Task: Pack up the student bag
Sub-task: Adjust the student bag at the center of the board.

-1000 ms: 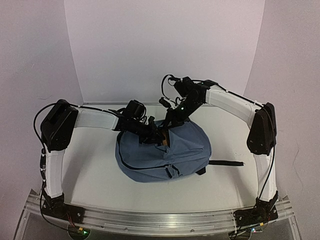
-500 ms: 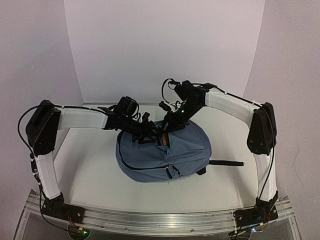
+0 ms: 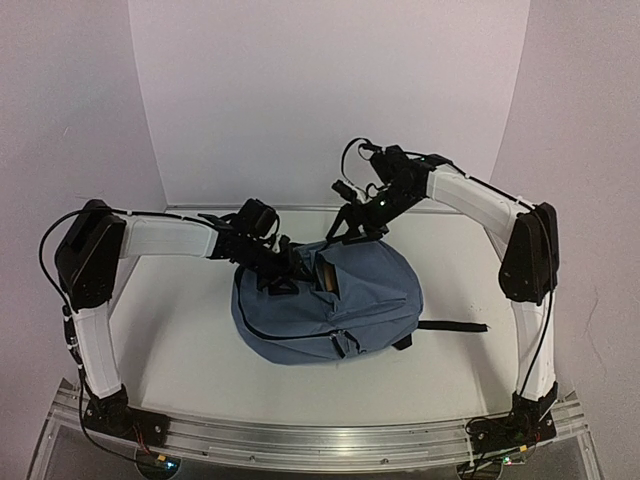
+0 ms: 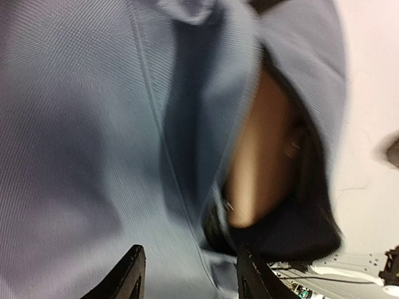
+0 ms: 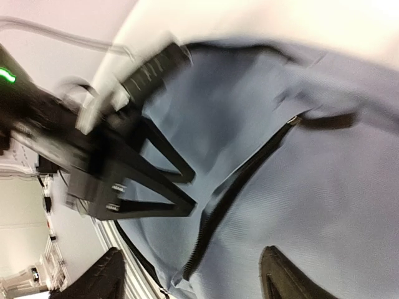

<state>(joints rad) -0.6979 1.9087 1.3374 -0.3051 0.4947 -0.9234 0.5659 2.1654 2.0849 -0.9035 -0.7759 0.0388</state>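
Expect student bag [image 3: 350,300], table centre, soft, floppy, probably light: pinch fabric rim beside zipper [image 5: 237,187]. Your left pincer [image 4: 187,274] part open, empty; right pincer [image 5: 190,277] wide open, empty.

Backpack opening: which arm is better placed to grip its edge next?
Likely left: the left fingers sit open right at the backpack opening, beside the brown item; the right fingers hang farther off.

Seen from above, the white-shelled, black-jointed left arm [image 3: 165,237] stands up at the left edge, bends at its elbow and stretches level toward frame centre. Its black two-finger left hand [image 3: 281,272] points right and downward, fingers [image 4: 133,277] parted. The matching right arm [image 3: 470,198] arches in from the right edge. Its right hand [image 3: 352,230] hangs just above centre, tilted down-left, fingers [image 5: 100,280] spread wide.
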